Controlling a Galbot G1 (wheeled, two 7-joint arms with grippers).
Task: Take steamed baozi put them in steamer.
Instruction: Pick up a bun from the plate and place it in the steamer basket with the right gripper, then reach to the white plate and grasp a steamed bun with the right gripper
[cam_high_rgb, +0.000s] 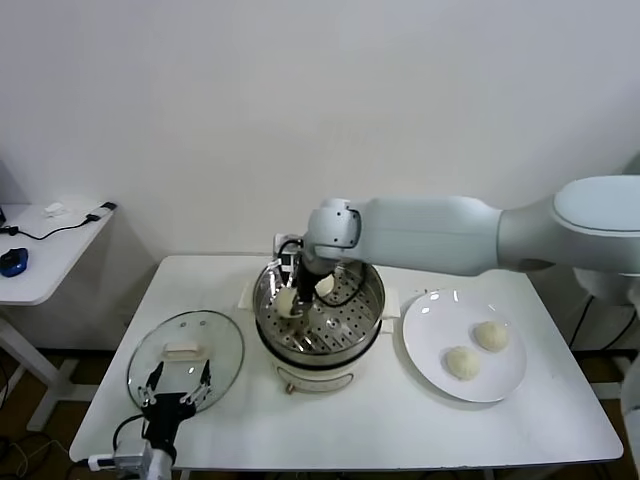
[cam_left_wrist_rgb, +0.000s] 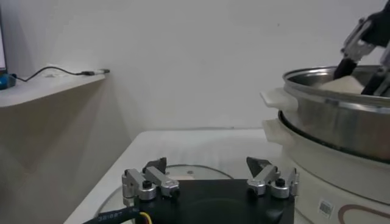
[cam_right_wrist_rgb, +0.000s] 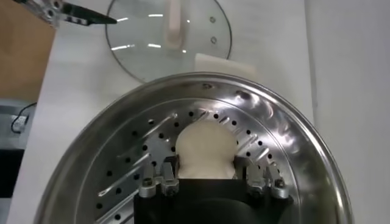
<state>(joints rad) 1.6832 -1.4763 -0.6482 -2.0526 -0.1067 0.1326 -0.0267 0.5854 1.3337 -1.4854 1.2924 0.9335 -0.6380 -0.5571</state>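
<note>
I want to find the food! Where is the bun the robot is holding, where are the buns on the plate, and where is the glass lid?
held bun (cam_right_wrist_rgb: 206, 152), right wrist view, its rounded top.
plate bun (cam_high_rgb: 490, 335), head view, its middle.
glass lid (cam_high_rgb: 186, 348), head view, its cream handle.

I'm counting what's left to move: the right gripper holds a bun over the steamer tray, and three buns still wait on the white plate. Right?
Not quite. The head view shows two buns on the white plate, not three. The rest holds: the right gripper holds a bun over the steamer tray.
</note>
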